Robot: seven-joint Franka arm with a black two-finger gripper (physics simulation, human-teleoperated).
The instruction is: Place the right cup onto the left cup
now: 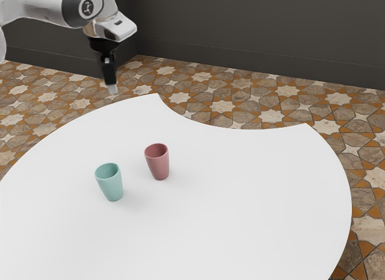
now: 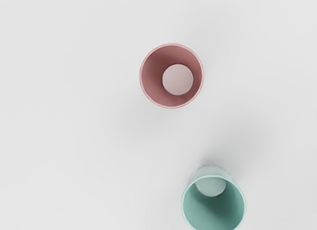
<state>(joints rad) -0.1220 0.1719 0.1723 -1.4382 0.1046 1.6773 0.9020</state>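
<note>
The right cup is judged to be the teal cup (image 1: 111,186) if sides are counted from the arm's base, though the pink cup (image 1: 159,165) is the one set toward the exterior view's right, so the wrong one could be picked through that doubt alone. Both are stood upright and apart on the white table (image 1: 240,196), the pink one nearer its scooped edge, the teal one nearer the rounded edge at the exterior view's left. The arm (image 1: 36,8) is held high, and if it were lowered off-centre, a cup could be struck and tipped. The black gripper (image 1: 112,89) is seen above, beyond the cups, with neither cup grasped; whether its jaws are released or clenched cannot be told. Since the cups are stood fairly near each other, the neighbour could be nudged by a wide approach. A tapered wall could be let slip by a grip taken too low or too lightly. Lastly, the rim (image 2: 172,44) of the pink cup looks about as wide as the teal one's, so close centring would be needed; if the upper cup were let go askew, it could be jammed at a tilt or both toppled.
</note>
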